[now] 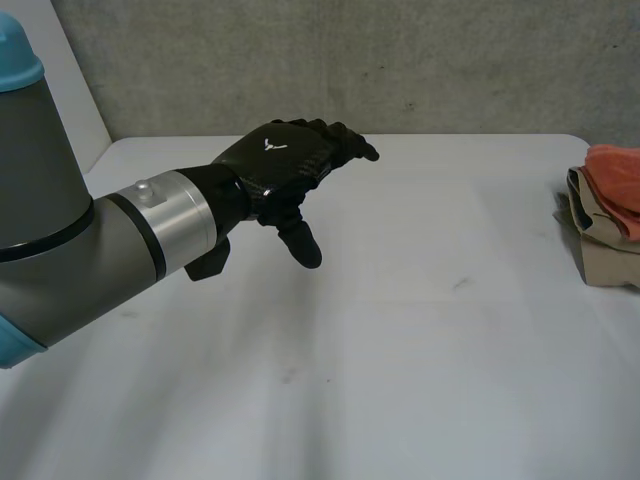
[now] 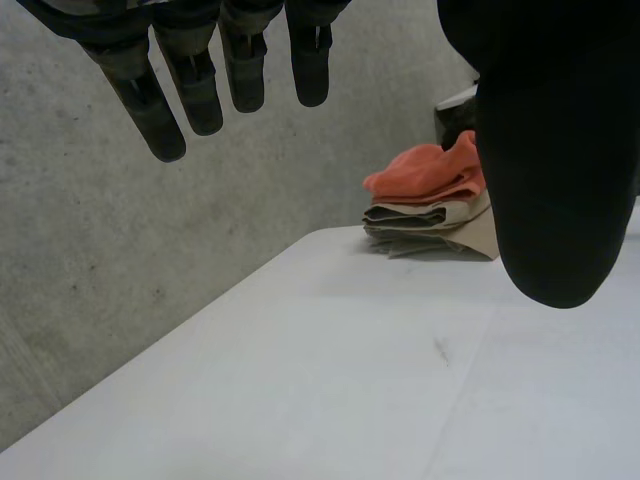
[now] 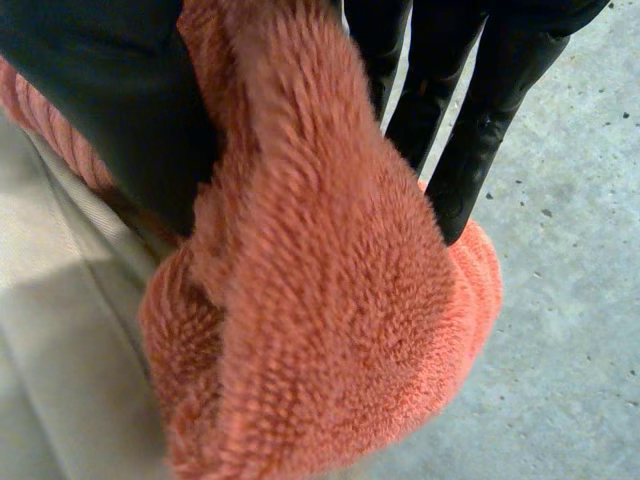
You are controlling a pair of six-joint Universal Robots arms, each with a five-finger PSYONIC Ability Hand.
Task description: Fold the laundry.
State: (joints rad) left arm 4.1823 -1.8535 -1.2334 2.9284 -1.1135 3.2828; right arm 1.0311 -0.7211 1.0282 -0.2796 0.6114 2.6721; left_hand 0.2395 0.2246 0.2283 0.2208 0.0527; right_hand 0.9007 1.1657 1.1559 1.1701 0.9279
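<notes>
Fingers of the left hand: straight and relaxed, slightly spread, holding nothing. The thumb hangs down, well apart from them. The hand hovers above the white bench, over its far-middle area, at the end of the grey left arm with light-blue caps.

Fingers of the right hand: closed on an orange fleecy cloth. The pile bunches up between the thumb on one side and the fingers on the other, so the cloth is pinched.

Laundry location: a stack at the right edge of the bench. The orange fleecy cloth lies on top. Under it are folded beige cloths, with several layers showing at the stack's side. In the right wrist view the beige fabric lies just beside and below the orange cloth, touching it.

The left hand is well apart from the stack. In the left wrist view the stack sits beyond the fingertips, at the bench edge.

Behind the far edge of the bench stands a grey concrete wall.
</notes>
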